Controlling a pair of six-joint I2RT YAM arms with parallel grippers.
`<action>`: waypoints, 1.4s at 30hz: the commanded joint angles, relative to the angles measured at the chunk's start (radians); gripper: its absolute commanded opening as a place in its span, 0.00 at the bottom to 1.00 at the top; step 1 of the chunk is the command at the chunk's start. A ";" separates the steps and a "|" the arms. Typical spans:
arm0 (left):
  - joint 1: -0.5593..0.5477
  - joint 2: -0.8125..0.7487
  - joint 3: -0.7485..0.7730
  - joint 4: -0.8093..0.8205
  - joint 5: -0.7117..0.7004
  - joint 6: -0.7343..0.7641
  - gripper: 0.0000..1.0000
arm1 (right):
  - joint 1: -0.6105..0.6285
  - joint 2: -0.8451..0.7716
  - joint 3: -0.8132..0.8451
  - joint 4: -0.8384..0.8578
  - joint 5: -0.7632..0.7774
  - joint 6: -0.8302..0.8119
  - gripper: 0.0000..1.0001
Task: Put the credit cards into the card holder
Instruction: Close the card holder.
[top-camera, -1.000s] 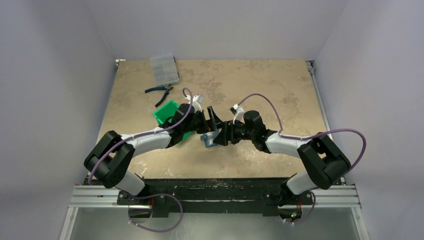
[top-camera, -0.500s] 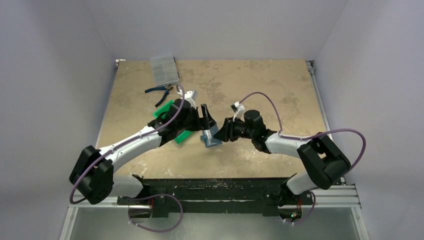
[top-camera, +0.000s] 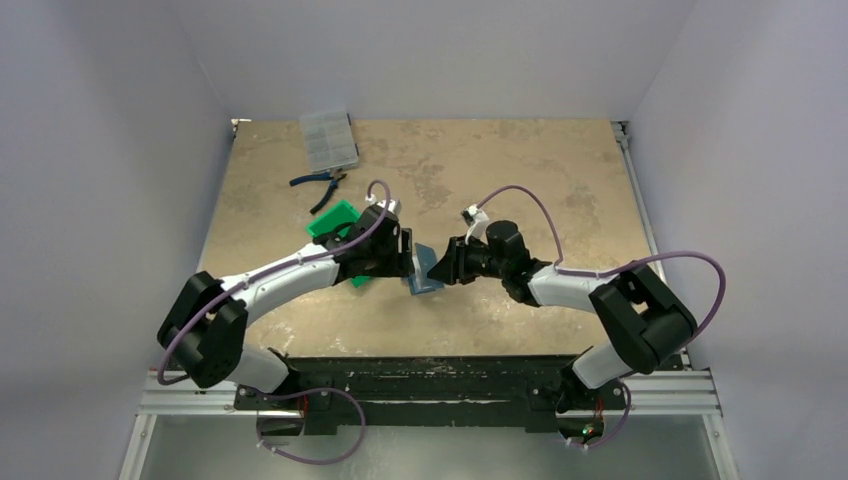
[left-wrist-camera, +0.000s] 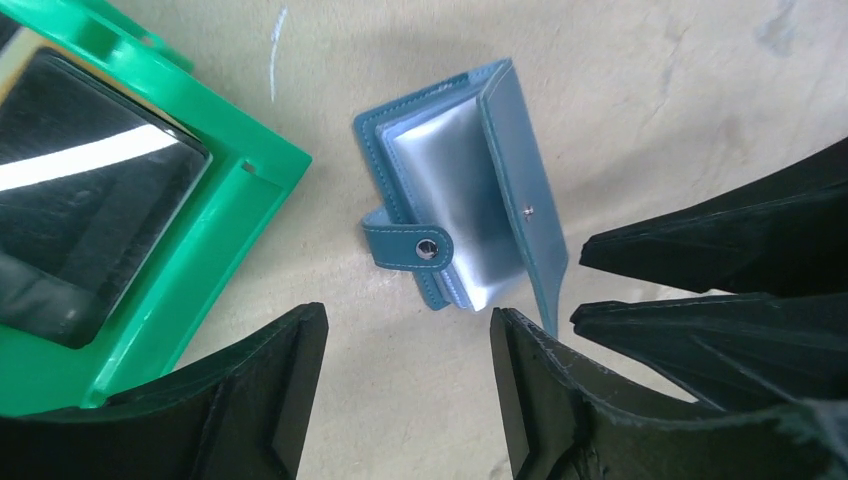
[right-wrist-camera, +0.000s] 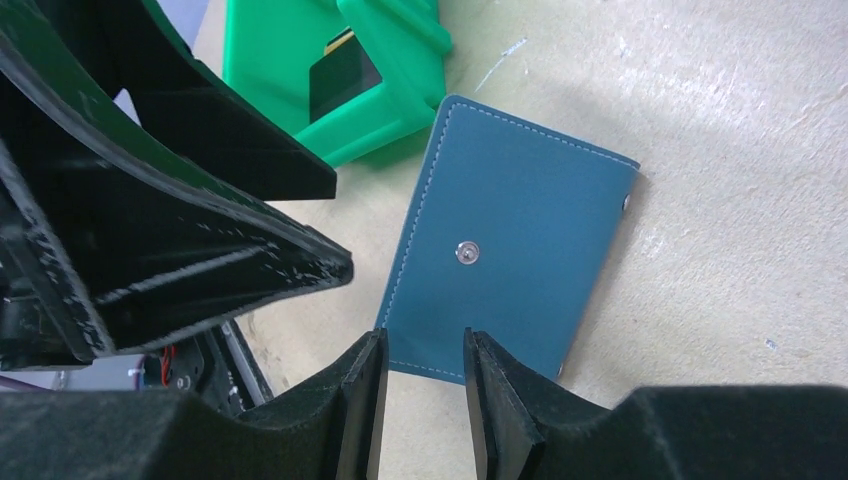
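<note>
The teal card holder (left-wrist-camera: 460, 200) lies open on the table, its shiny grey pockets showing and its cover raised on edge. In the right wrist view the cover (right-wrist-camera: 510, 260) faces the camera. It also shows in the top view (top-camera: 425, 280), between the two grippers. My left gripper (left-wrist-camera: 408, 340) is open and empty, just short of the holder's clasp tab. My right gripper (right-wrist-camera: 425, 350) is narrowly open, its fingertips at the cover's lower edge and nothing pinched between them. A glossy credit card (left-wrist-camera: 90, 190) lies in the green tray (left-wrist-camera: 250, 200).
The green tray (top-camera: 335, 222) sits just left of the card holder, under my left arm. Blue-handled pliers (top-camera: 320, 182) and a clear compartment box (top-camera: 328, 138) lie at the far left of the table. My right gripper's fingers (left-wrist-camera: 720, 250) reach into the left wrist view.
My left arm has swung and its gripper has come down and back, close to the card holder's left side. My right gripper has stayed in place against the cover.
</note>
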 joint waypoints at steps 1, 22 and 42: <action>-0.019 0.050 0.051 0.007 -0.019 0.039 0.66 | 0.003 0.016 0.009 0.043 -0.012 0.006 0.41; -0.043 0.237 0.133 0.063 -0.055 0.038 0.60 | 0.003 0.020 0.005 0.057 -0.018 0.016 0.41; -0.043 0.055 -0.020 0.084 -0.137 -0.002 0.24 | 0.000 0.200 0.189 -0.012 -0.196 0.070 0.28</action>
